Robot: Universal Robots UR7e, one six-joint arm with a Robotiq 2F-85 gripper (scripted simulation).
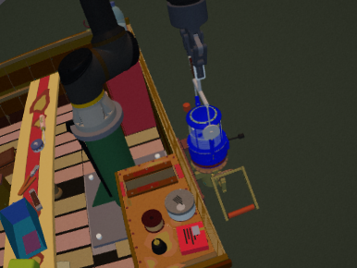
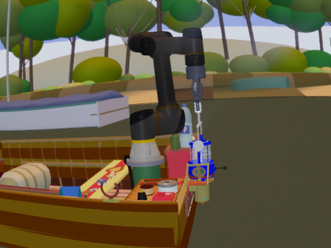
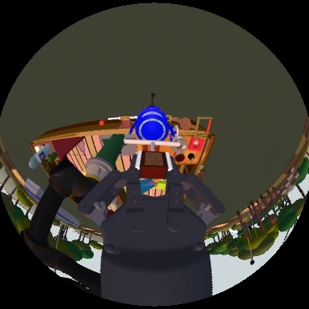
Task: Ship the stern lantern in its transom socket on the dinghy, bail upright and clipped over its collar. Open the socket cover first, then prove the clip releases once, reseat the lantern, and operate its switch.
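Note:
Just outside the dinghy's transom, the blue stern lantern (image 1: 207,135) (image 2: 200,158) (image 3: 151,126) sits upright in its socket (image 2: 202,189). Its pale wire bail (image 1: 201,94) (image 2: 200,127) (image 3: 151,142) stands raised above the lantern, and my gripper (image 1: 199,74) (image 2: 198,109) (image 3: 152,157) is closed on the top of it, straight above the lantern. The socket cover (image 1: 236,191), a brass frame with an orange handle, hangs swung open beside the socket. A small black lever (image 1: 238,137) (image 2: 221,168) sticks out from the lantern's side. The collar and its clip are too small to make out.
The arm's green pedestal (image 1: 108,157) stands on the dinghy floor next to a red box (image 1: 132,99). An orange bench top by the transom carries a grey-lidded round tin, a dark-topped tub, a small black item and a small red box. A yellow thwart (image 1: 32,152) with small tools lies to the left.

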